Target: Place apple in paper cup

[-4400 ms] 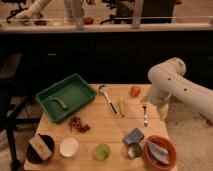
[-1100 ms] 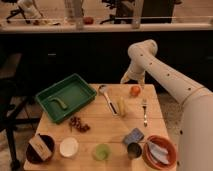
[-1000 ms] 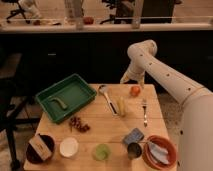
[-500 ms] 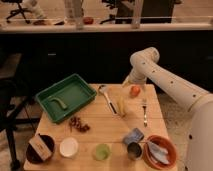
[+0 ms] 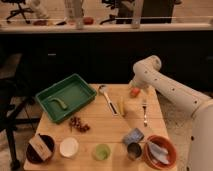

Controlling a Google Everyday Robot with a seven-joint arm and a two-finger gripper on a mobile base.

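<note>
One change stands out: the white robot arm (image 5: 165, 87) sits lower and closer to the tabletop (image 5: 107, 129) than it does a second ago, and its claw (image 5: 134, 87) is now down right of centre in the frame, directly over the small round red-orange apple (image 5: 135, 93). The apple itself lies in the same spot as before, near the far right edge of the wooden surface, just above the metal fork (image 5: 145, 111). The white paper cup (image 5: 69, 147) is also unmoved, at the lower left, well apart from the apple, with the translucent green cup (image 5: 102, 151) just to its right and the cluster of dark red grapes (image 5: 79, 125) above it.

This reads as the reach ending and the grasp about to begin; no part of the carry to the cup has started.

The claw's jaws stand fully apart and hold nothing. It hangs right over the apple, but whether its tips bracket the fruit or touch the skin cannot be told from this angle. The apple rests on the tabletop.
</note>
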